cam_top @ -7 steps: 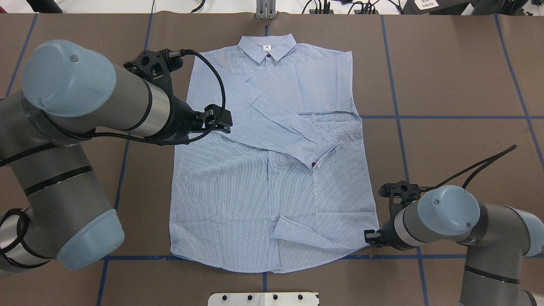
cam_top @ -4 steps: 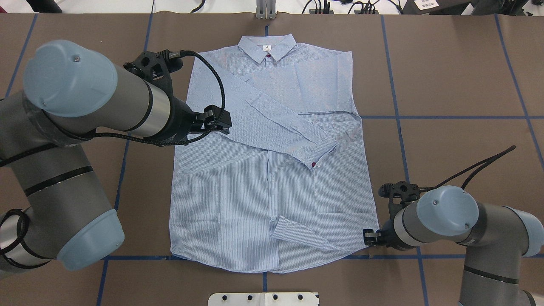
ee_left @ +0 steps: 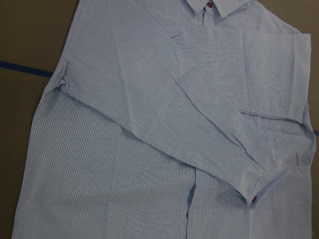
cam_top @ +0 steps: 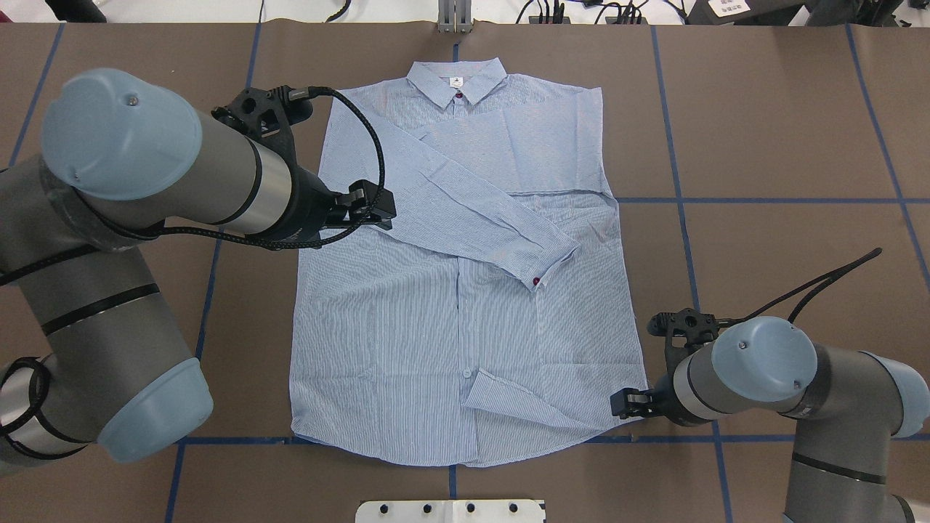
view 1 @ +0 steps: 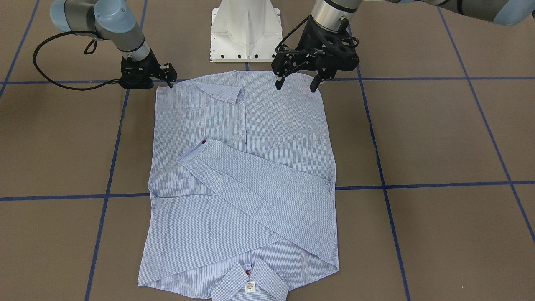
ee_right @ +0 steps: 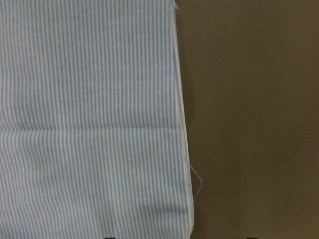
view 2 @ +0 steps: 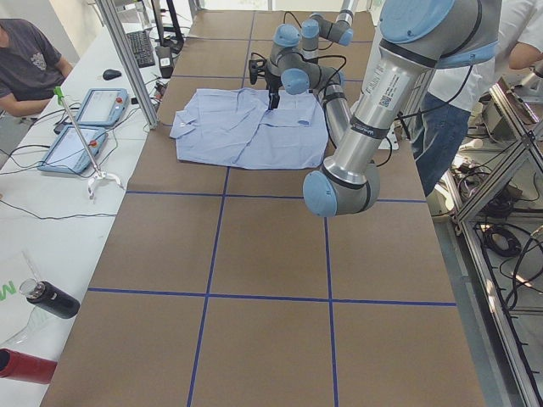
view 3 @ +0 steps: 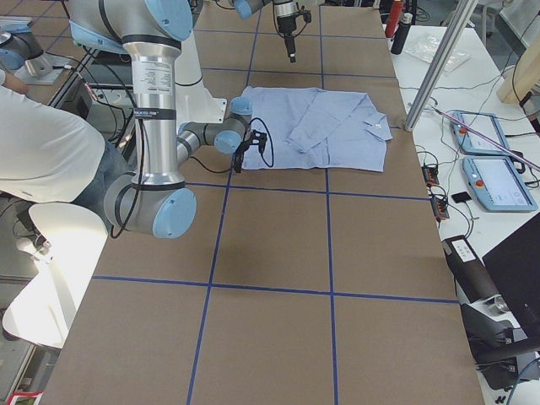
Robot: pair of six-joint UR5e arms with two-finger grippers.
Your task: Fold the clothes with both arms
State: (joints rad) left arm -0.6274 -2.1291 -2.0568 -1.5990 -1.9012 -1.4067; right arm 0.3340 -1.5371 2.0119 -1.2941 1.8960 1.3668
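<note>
We see even, diffuse light from above across the brown paper-covered desk (cam_top: 785, 123). Shadows are faint and soft-edged, with only a thin dark rim under the light blue-and-white striped shirt (view 1: 242, 175). The round light-blue joint cap (cam_top: 120, 134) on the near left arm carries a mild sheen. The right wrist view is the weakest: soft and grainy, with smeared stripes and murky brown. The left wrist view is sharper but dims toward its upper left corner. In the exterior right view a white rounded surface (view 3: 51, 253) at the lower left is nearly blown out.

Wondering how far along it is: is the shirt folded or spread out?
Mostly spread: the shirt lies flat full-length, only its sleeves folded across the body.
</note>
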